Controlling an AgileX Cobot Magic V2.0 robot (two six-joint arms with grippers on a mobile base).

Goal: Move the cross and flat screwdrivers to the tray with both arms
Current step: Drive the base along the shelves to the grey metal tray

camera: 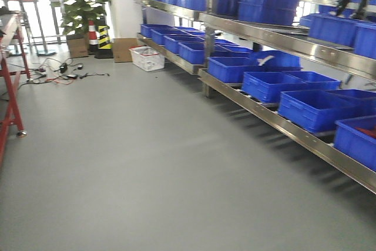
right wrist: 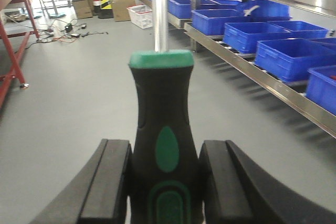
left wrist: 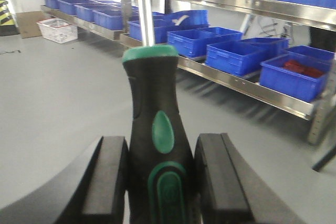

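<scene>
Left wrist-mounted: left end effector [left wrist: 160, 150] grasps a screwdriver [left wrist: 152, 93]; right wrist-mounted: right end effector [right wrist: 165, 153] grasps second screwdriver [right wrist: 161, 93].

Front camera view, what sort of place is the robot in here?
Most likely a warehouse or factory stockroom. Long steel shelving runs along the right, loaded with rows of blue plastic bins, over a bare grey floor, with a red-and-white safety cone at the far end.
</scene>
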